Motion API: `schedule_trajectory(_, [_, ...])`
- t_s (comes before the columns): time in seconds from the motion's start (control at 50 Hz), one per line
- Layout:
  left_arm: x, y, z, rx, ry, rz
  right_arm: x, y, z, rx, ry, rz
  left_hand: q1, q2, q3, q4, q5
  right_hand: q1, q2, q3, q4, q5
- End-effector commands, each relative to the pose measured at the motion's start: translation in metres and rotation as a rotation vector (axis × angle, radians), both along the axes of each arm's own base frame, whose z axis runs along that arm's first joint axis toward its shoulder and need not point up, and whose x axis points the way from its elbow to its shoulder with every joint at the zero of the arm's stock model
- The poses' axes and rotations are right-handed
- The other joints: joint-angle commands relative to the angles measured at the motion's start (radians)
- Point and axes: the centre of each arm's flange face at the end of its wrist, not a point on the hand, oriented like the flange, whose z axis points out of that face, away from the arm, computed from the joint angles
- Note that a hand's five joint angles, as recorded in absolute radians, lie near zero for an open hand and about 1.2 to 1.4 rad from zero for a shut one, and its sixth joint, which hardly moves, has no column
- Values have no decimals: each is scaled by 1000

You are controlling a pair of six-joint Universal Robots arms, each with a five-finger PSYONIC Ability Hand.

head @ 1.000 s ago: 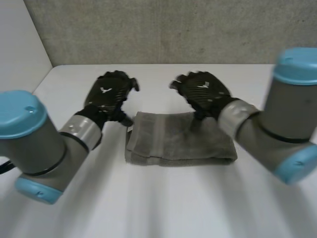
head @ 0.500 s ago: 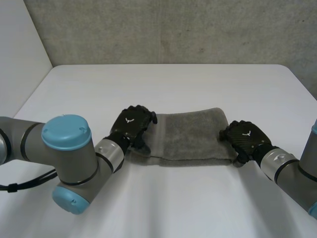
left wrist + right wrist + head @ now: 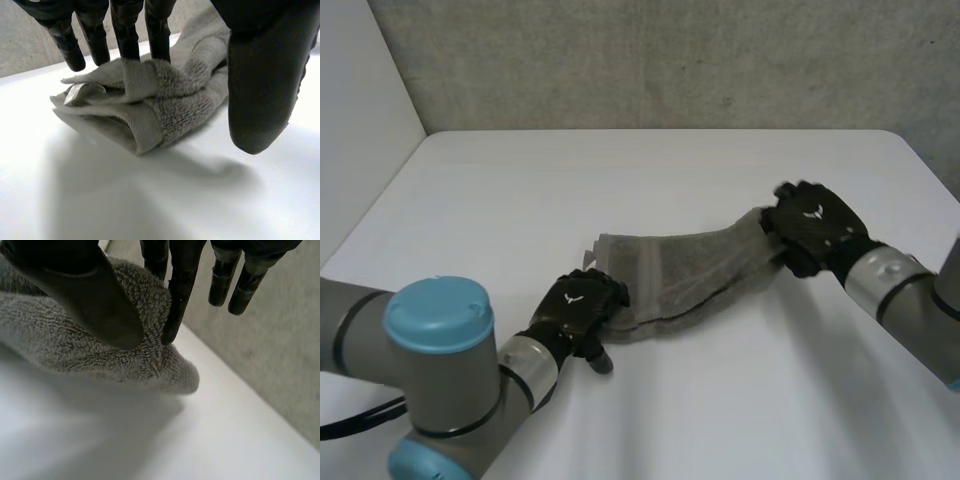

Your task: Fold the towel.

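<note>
The grey towel (image 3: 690,280) lies on the white table (image 3: 620,170) as a narrow folded strip, running at a slant from the near left toward the far right, with one hand at each end.

The left hand (image 3: 578,312) sits at the near-left end of the strip. In its wrist view the fingers (image 3: 125,30) are straight and spread, two of their tips reaching behind the layered folds of that end and the other two clear of it. The thumb (image 3: 262,75) stands off to one side of the cloth, apart from it and above the bare table, so this hand is not clasping anything. The folded end near the fingertips lies flat on the table, its layers stacked and slightly splayed.

The right hand (image 3: 812,228) is at the far-right end. In its wrist view the thumb (image 3: 90,295) and one finger (image 3: 180,285) close together on a ridge of the towel and pinch the pile between them. The other fingers reach straight past the cloth, clear of it. That end appears raised a little off the table, with shadow beneath it, and the strip sags from there toward the left hand.
</note>
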Motion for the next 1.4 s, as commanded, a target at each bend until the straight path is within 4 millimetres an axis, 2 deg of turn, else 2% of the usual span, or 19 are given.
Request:
schedule_trajectory(0.02, [12,4,35,-64,43,27,41,15,22,-32,-3,123,-54,-34,-45,-55,-8,165,143,-32,-53,103])
schedule_trajectory(0.2, [52,-32,87,-185,109,182,109,48,16,-57,74,338,-68,-49,-45,-55,-23,165,143,-32,-53,103])
schedule_trajectory(0.34, [75,-52,102,-233,125,276,158,74,-10,-63,96,479,-95,-75,-45,-55,-49,165,143,-32,-53,103])
schedule_trajectory(0.44, [87,-64,101,-236,122,325,174,85,-31,-40,109,526,-95,-75,-45,-55,-49,165,143,-32,-53,103])
schedule_trajectory(0.46, [87,-65,99,-232,120,327,181,90,-43,-24,121,544,-95,-75,-45,-55,-49,134,112,-32,-53,72])
schedule_trajectory(0.48, [87,-65,99,-232,120,327,183,93,-49,-10,129,550,-95,-75,-45,-55,-49,-247,-269,-32,-53,-309])
schedule_trajectory(0.5, [86,-66,98,-231,121,327,183,93,-49,-10,129,550,-95,-75,-45,-55,-49,-251,-273,-32,-53,-313])
schedule_trajectory(0.52, [86,-66,98,-231,121,327,181,91,-50,5,134,534,-95,-75,-45,-55,-49,-844,-866,-32,-53,-906])
schedule_trajectory(0.54, [85,-67,96,-226,121,325,178,88,-48,11,135,517,-95,-75,-45,-55,-49,-1057,-1079,-32,-53,-1119])
schedule_trajectory(0.58, [81,-70,91,-212,118,315,175,88,-41,13,132,506,-95,-75,-45,-55,-49,-1057,-1079,-32,-53,-1119])
schedule_trajectory(0.62, [69,-72,86,-199,119,282,160,83,-7,1,74,465,-95,-75,-45,-55,-49,-1057,-1079,-32,-53,-1119])
schedule_trajectory(0.68, [50,-73,87,-200,142,232,149,78,7,25,29,430,-95,-75,-45,-55,-49,-1057,-1079,-32,-53,-1119])
schedule_trajectory(0.76, [35,-79,82,-191,157,203,118,66,35,178,-160,329,-95,-75,-45,-55,-49,-1057,-1079,-32,-53,-1119])
schedule_trajectory(0.84, [16,-89,82,-198,185,166,99,60,48,251,-261,250,-95,-75,-45,-55,-49,-1057,-1079,-32,-53,-1119])
schedule_trajectory(0.96, [-8,-97,67,-170,204,123,67,28,50,345,-433,87,-95,-75,-45,-55,-49,-1057,-1079,-32,-53,-1119])
schedule_trajectory(1.0, [-12,-98,61,-160,201,117,64,20,46,363,-465,52,-92,-72,-45,-55,-46,-1057,-1079,-32,-53,-1119])
schedule_trajectory(1.04, [-17,-101,48,-139,190,113,64,2,20,418,-477,-24,-92,-72,-45,-55,-46,-1057,-1079,-32,-53,-1119])
schedule_trajectory(1.16, [-18,-97,30,-99,159,105,70,-16,-24,475,-415,-123,-89,-69,-45,-55,-43,-1057,-1079,-32,-53,-1119])
schedule_trajectory(1.4, [-11,-91,5,-50,107,111,93,-12,-72,535,-343,-137,-95,-75,-45,-55,-49,-1057,-1079,-32,-53,-1119])
